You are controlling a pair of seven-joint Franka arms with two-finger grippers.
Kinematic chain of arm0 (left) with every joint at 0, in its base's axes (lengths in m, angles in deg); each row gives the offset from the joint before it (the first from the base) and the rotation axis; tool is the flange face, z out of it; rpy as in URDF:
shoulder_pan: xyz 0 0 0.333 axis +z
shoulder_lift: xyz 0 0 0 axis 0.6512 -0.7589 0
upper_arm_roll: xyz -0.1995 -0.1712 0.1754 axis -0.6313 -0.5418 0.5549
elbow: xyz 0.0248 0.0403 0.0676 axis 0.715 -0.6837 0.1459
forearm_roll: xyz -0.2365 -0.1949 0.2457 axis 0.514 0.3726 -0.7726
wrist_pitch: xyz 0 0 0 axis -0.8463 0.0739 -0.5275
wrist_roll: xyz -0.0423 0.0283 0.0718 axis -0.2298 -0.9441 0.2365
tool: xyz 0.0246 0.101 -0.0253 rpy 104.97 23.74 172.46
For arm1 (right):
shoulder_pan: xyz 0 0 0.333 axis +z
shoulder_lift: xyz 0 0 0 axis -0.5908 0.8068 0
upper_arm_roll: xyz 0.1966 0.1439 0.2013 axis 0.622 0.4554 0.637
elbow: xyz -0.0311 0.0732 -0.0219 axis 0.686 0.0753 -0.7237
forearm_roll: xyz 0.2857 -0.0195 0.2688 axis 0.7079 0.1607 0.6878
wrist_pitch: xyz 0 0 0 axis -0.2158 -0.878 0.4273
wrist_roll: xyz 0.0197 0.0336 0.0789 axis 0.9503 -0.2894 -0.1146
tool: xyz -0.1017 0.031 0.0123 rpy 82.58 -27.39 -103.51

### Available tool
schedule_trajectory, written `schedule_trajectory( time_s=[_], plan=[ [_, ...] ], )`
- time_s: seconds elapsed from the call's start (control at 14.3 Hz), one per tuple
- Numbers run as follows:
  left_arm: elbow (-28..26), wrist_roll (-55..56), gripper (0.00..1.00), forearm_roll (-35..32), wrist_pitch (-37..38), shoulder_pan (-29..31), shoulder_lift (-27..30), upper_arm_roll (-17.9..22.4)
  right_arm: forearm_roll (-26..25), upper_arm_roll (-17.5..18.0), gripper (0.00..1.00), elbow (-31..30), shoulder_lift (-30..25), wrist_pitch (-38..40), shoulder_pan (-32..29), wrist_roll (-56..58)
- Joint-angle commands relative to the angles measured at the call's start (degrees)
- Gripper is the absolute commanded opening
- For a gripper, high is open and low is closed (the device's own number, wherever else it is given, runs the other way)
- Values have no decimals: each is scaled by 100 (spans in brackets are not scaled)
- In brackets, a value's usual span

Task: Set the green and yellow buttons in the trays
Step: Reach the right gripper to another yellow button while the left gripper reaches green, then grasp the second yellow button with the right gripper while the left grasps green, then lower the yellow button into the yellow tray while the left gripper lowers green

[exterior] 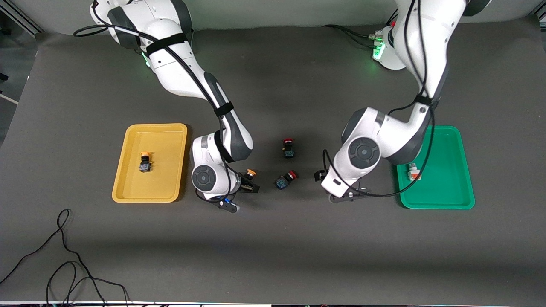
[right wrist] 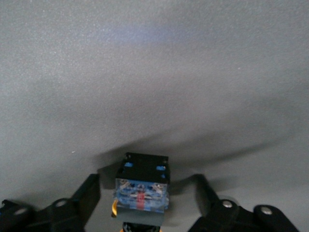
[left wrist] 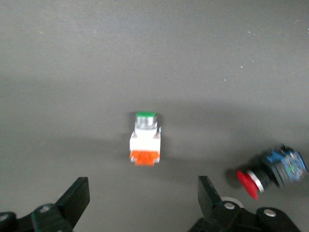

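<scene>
Front view is showing me working the second pair: my right gripper (exterior: 251,184), spread, is straddling a yellow-capped black push-button (exterior: 250,175) beside the yellow plastic tray (exterior: 149,198), needing a squeeze, while my left gripper (left wrist: 144,203), spread, is hanging over a green-capped white push-button (left wrist: 145,139), needing descent.

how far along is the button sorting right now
About half done. One yellow-capped button lies in the yellow tray and one white-bodied button in the green tray. In hand: the right gripper, open, straddles the second yellow-capped button on the table beside the yellow tray; the left gripper, open, hangs over the green-capped white button. Both need traying. Two red-capped buttons lie mid-table.
</scene>
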State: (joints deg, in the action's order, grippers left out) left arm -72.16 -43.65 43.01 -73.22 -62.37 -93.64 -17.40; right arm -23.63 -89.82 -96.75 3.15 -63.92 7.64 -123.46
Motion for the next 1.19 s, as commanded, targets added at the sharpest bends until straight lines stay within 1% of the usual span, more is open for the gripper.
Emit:
schedule_trajectory(
  time_s=[0.0, 0.14, 0.21, 0.35, 0.42, 0.49, 0.56, 0.63, 0.7, 0.84, 0.91, 0.98, 1.05, 1.12],
  plan=[
    [220, 134, 100, -108, -459, -94, -527, 79, 52, 38, 0, 195, -58, 93, -96, -161],
    [202, 178, 100, -170, -513, -102, -642, 88, 26, -93, 0, 195, -312, 504, -122, -204],
    [176, 204, 99, -170, -505, -102, -642, 79, 0, -312, 0, 178, -584, 785, -131, -196],
    [141, 257, 89, -152, -470, -102, -677, 79, -149, -777, 0, 186, -1277, 1784, -131, -135],
    [106, 283, 80, -126, -435, -120, -695, 79, -368, -936, 0, 177, -1664, 2225, -131, -39],
    [88, 301, 60, -126, -382, -137, -703, 79, -674, -1060, 0, 151, -2059, 2682, -140, 145],
    [79, 301, 31, -117, -373, -137, -695, 79, -895, -1252, 0, 90, -2394, 3182, -157, 338],
    [88, 310, 13, -91, -373, -129, -677, 79, -1062, -1472, 0, 2, -2623, 3596, -166, 740],
    [88, 310, 1, -91, -364, -129, -651, 79, -1203, -1726, 0, -172, -2817, 3774, -140, 1136],
    [149, 301, 0, -91, -181, -111, -616, 79, -1397, -2053, 0, -786, -2994, 3645, -140, 1997],
    [228, 292, 0, -82, 47, -94, -537, 79, -1415, -2193, 0, -1146, -2968, 3305, -157, 2515],
    [342, 258, 0, -65, 441, -59, -371, 79, -1416, -2290, 0, -1594, -2933, 2858, -175, 2981],
    [413, 205, 0, -3, 923, 46, -82, 70, -1416, -2344, 0, -2129, -2924, 2314, -175, 3403],
    [439, 117, 0, 180, 1293, 212, 199, 53, -1416, -2353, 0, -2656, -2907, 1717, -175, 3695]
  ],
)
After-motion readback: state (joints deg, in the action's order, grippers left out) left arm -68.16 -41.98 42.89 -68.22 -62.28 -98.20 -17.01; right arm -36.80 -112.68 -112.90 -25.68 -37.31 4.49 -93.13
